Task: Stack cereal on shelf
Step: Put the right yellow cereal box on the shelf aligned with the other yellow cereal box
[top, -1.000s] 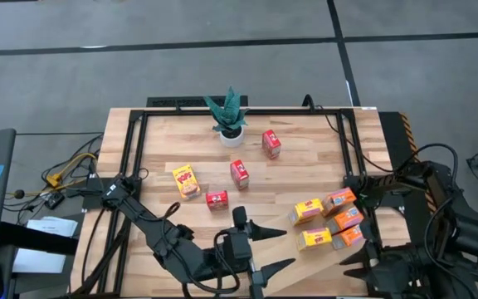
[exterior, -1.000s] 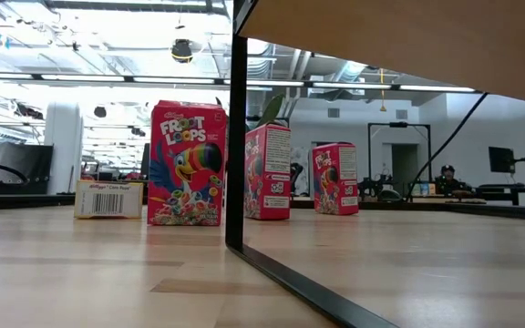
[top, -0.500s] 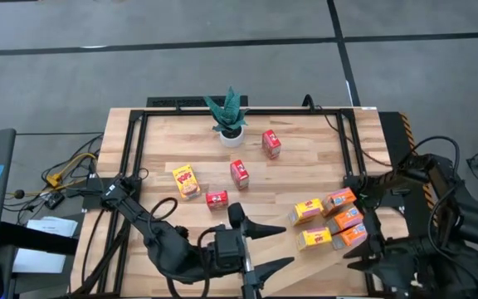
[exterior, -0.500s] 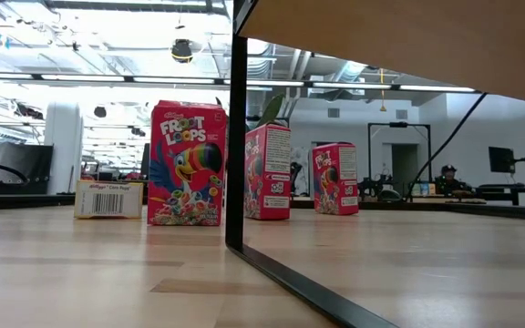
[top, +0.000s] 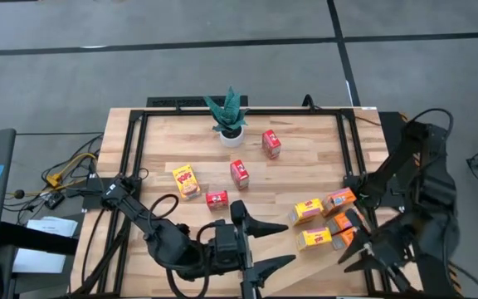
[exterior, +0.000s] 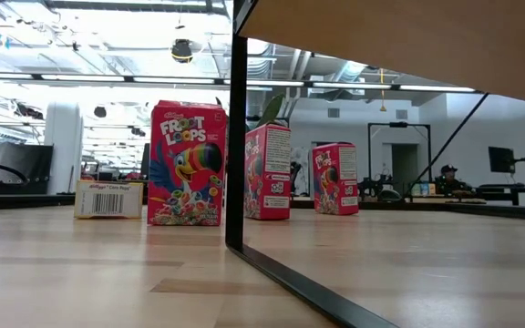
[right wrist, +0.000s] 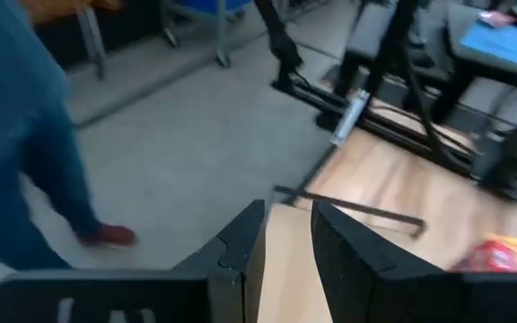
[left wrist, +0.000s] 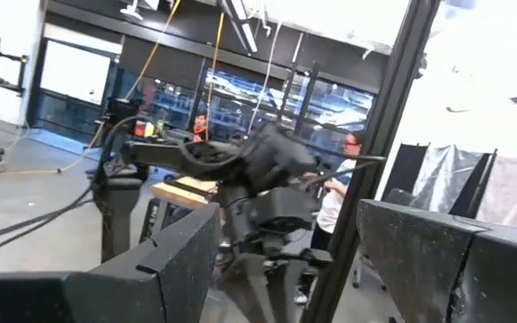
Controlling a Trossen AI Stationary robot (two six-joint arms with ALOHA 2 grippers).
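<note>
Nine small cereal boxes on the planked table (top: 305, 149): three red boxes (top: 240, 174) and one yellow box (top: 186, 180) near the plant (top: 229, 116); five yellow-orange boxes (top: 314, 239) clustered at the right. Left gripper (top: 265, 246) fingers spread, empty. Right gripper (top: 363, 249), beside the cluster, fingers narrowly parted, holding nothing.

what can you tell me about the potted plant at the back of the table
The potted plant is a small one with stiff, pointed, dark green leaves fanning upward from a round white pot. It stands upright on the planked tabletop near the far edge, about midway across. Nothing touches it: the nearest red cereal box stands apart from it to the right, and both arms are at the near side of the table. In the low view only a leaf tip shows behind the boxes.
</note>
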